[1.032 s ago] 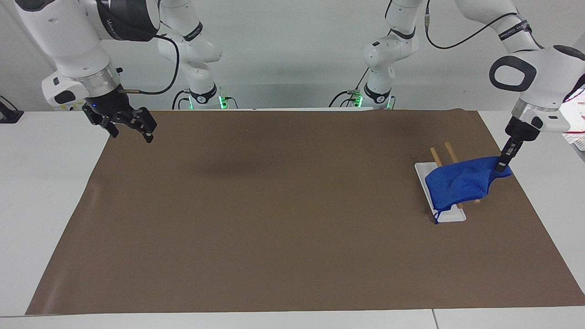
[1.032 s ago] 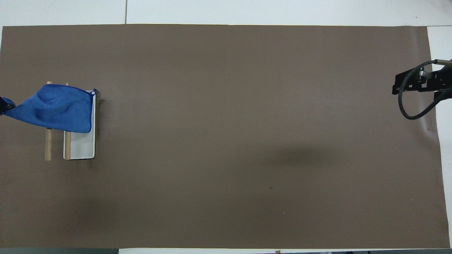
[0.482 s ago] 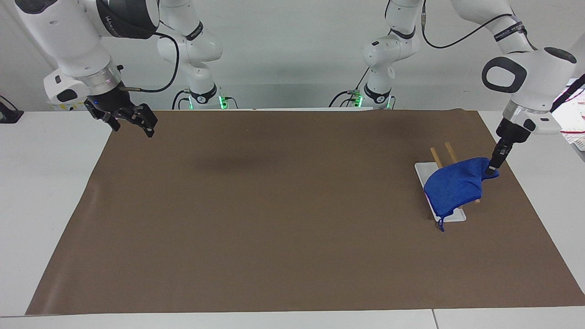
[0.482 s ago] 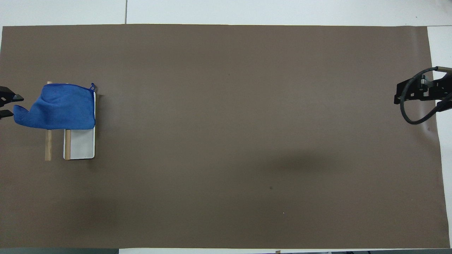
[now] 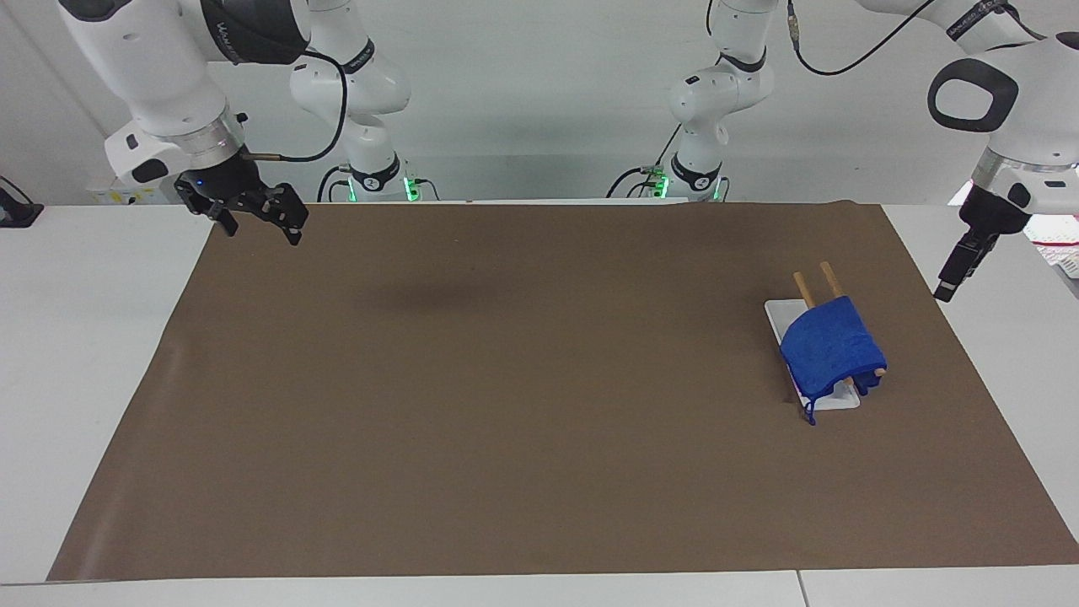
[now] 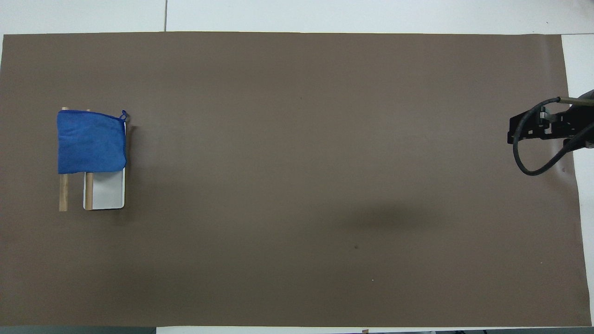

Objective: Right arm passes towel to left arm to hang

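Small bright blue towel [image 5: 830,354] now draped over two-bar wooden rack [image 5: 809,287] — left tool [image 5: 951,285] let go, fingers apart, lifted clear beside it. Right tool [image 5: 253,221] open, waiting.

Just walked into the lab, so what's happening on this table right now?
The blue towel hangs draped over the two wooden bars of a small rack with a white base, at the left arm's end of the brown mat. Nothing holds it. The left tool is in the air over the table edge beside the rack, clear of the towel. The right tool waits, open and empty, over the mat's edge at the right arm's end.
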Available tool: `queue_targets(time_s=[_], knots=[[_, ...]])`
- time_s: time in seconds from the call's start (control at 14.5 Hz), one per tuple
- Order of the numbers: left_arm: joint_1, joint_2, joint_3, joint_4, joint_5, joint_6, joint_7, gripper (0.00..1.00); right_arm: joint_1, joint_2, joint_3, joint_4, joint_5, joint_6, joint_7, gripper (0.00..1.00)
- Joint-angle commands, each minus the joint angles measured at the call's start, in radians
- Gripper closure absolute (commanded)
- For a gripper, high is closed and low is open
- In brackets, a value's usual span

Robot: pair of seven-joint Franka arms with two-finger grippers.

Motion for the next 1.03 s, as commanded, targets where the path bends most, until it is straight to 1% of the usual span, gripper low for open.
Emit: queue_targets(time_s=[0.0,0.14,0.34,0.48,0.69,0.76,0.83,0.96], knots=[[-0.069,0.017,0.002,0.016,0.019,-0.035,0.130,0.00,0.030,-0.023,-0.033,-0.028,0.000,0.011,-0.014,0.00],[-0.141,0.015,0.002,0.014,0.021,-0.073,0.142,0.00,0.029,-0.023,-0.036,-0.030,0.000,0.013,-0.014,0.00],[-0.210,0.017,0.002,0.036,0.022,-0.157,0.179,0.00,0.021,-0.023,-0.036,-0.028,0.001,0.008,-0.012,0.00],[-0.248,0.039,0.002,0.098,0.024,-0.232,0.185,0.00,0.017,-0.023,-0.037,-0.028,0.000,0.010,-0.014,0.00],[-0.297,0.101,0.002,0.273,0.053,-0.418,0.187,0.00,0.018,-0.024,-0.036,-0.030,0.000,0.002,-0.018,0.00],[-0.310,0.115,0.002,0.311,0.059,-0.459,0.187,0.00,0.020,-0.026,-0.036,-0.030,0.000,0.002,-0.026,0.00],[-0.317,0.119,0.002,0.344,0.059,-0.498,0.187,0.00,0.023,-0.026,-0.036,-0.030,0.000,0.007,-0.041,0.00],[-0.317,0.116,0.002,0.356,0.059,-0.527,0.190,0.00,0.026,-0.027,-0.036,-0.031,0.001,0.007,-0.071,0.00]])
